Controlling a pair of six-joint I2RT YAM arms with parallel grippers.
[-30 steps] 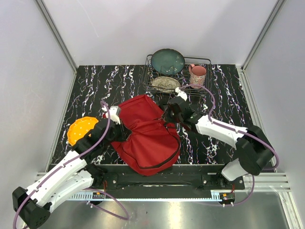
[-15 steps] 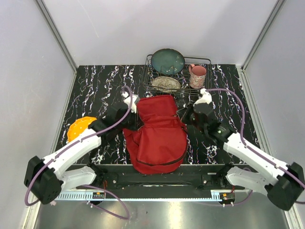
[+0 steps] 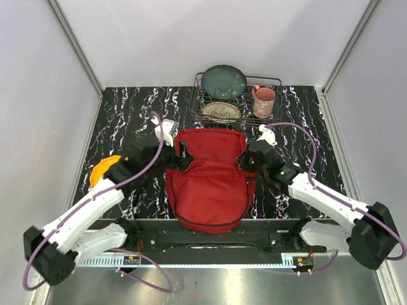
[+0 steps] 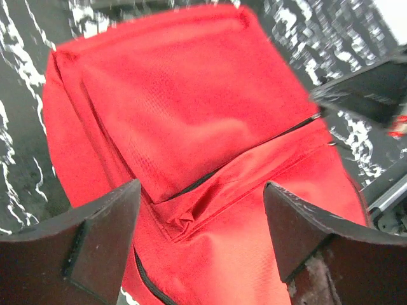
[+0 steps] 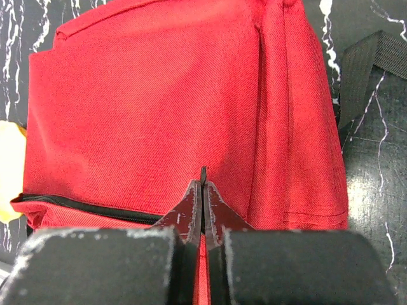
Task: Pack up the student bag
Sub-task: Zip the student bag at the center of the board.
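2 pincers reach in flanking the student bag (image 3: 210,184): left pincer (image 4: 202,187) spread wide, right pincer (image 5: 203,173) closed.

student bag (image 3: 210,181) | I see red fabric, black zips | lying flat, front pocket facing up | mid table (image 3: 127,114), reaching its near edge

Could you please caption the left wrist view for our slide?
Open left fingers hover over the red student bag on the marbled table.
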